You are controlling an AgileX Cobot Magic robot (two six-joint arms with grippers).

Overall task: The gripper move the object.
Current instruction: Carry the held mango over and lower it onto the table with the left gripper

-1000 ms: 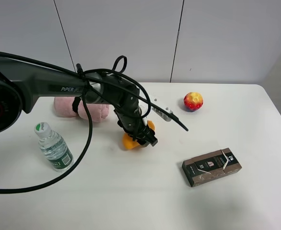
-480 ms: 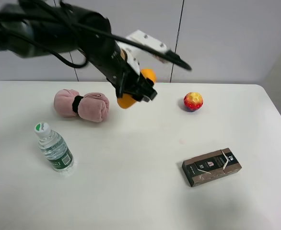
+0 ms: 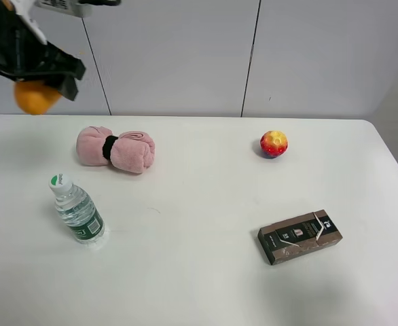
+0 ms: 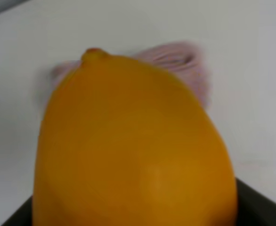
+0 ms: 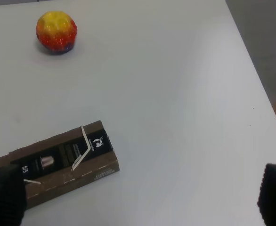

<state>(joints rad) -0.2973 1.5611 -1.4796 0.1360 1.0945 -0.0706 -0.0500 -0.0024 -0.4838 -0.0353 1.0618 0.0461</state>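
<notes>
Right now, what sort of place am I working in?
Probably a lab test bench: a white table against grey wall panels, scattered with unrelated props like a water bottle, pink rolled towel and brown box.

Left gripper (image 3: 48, 80) is raised high at the far left of the scene, black jaws clamped either side of the object (image 3: 34, 98), which sits just under them. The wrist view shows dark jaw edges flanking it. Right gripper (image 5: 138, 195) hangs on the right side, fingertips (image 5: 4, 195) spread wide apart, nothing between them
</notes>
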